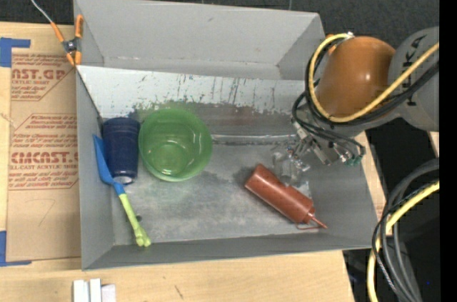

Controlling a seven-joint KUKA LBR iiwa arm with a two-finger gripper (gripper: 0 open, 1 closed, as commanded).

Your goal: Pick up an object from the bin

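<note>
— Grey metal bin (214, 43), seen from above, with a red-brown squeeze bottle (280, 198) on its side at the right of the floor, nozzle toward the near right corner. How should the pick go?

— My judgement is that the bottle is the nearest candidate. Close across its round body, not along its length. Take it near the middle and not at the tapered nozzle, so it neither rolls out nor tips on the lift. Come straight down, clear of the right wall, and raise it only once the grip sits square.

— And the gripper (294, 163)?

— It hangs low, just beside the bottle's flat base end. Nothing is visibly held. It may be touching the bottle, though that spot is too cluttered to be sure. I cannot tell how far it is open, because the orange wrist cover (353, 76) and cables crowd in there.

— Anything else in reach?

— No. Well apart on the left are a green bowl (176, 145) and a dark blue cup (120, 147) just beside it. A blue-headed brush (131, 215) with a yellow-green handle lies along the left wall.
</note>
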